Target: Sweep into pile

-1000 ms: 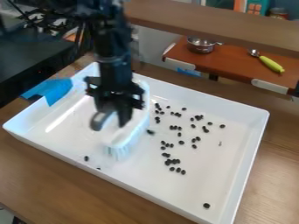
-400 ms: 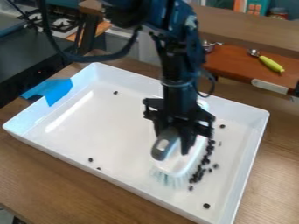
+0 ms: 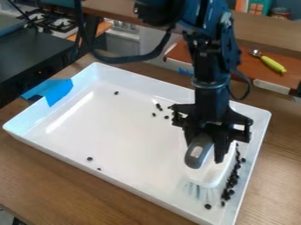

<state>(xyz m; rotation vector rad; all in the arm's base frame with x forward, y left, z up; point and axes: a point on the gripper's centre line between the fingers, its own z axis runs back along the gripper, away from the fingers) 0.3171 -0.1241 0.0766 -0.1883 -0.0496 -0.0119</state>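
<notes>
We held the brush (image 3: pixel 213 176) clenched in the gripper (image 3: pixel 210 154), its long axis roughly parallel to the right-hand wall of the tray (image 3: pixel 257 139), most dark pellets (image 3: pixel 233 179) strung between them.

The gripper (image 3: pixel 206 151) hangs over the right part of the white tray (image 3: pixel 132 186), shut on the grey handle (image 3: pixel 198 152) of a scrub brush (image 3: pixel 207 176); its bristles are down on the tray floor. Dark beans (image 3: pixel 233 180) lie in a band between brush and right wall — a few more sit near the far wall; others are scattered leftward. Blue tape (image 3: pixel 57 91) covers the middle of the left wall.
</notes>
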